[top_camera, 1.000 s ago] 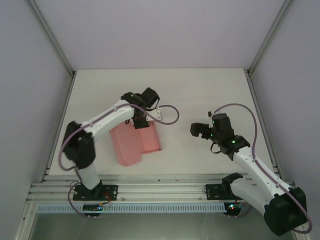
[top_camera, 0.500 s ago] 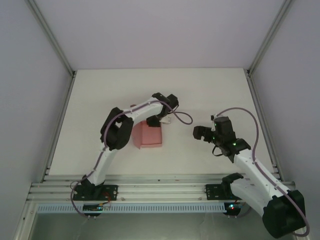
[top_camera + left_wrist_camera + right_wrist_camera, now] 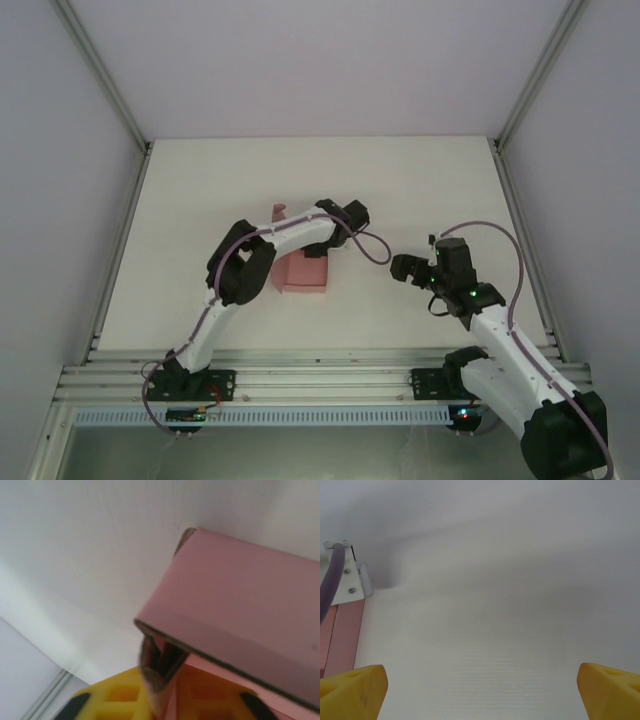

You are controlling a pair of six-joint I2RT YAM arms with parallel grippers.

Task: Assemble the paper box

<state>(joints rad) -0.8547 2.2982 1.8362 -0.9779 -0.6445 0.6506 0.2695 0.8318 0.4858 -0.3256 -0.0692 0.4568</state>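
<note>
The paper box (image 3: 303, 274) is located near the desk (image 3: 420, 180) centre, its edge between the fingers of the left end effector (image 3: 162, 700); clamping cannot be determined; the right end effector (image 3: 481, 692) is spread wide, empty.

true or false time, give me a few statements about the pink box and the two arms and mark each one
1. The paper box is pink. True.
2. The right gripper is shut on the paper box. False: it is open over the bare table, with nothing between its fingers.
3. The left arm reaches over the paper box. True.
4. In the top view the paper box lies to the right of the right gripper. False: it lies to the left of it, and the two are apart.
</note>
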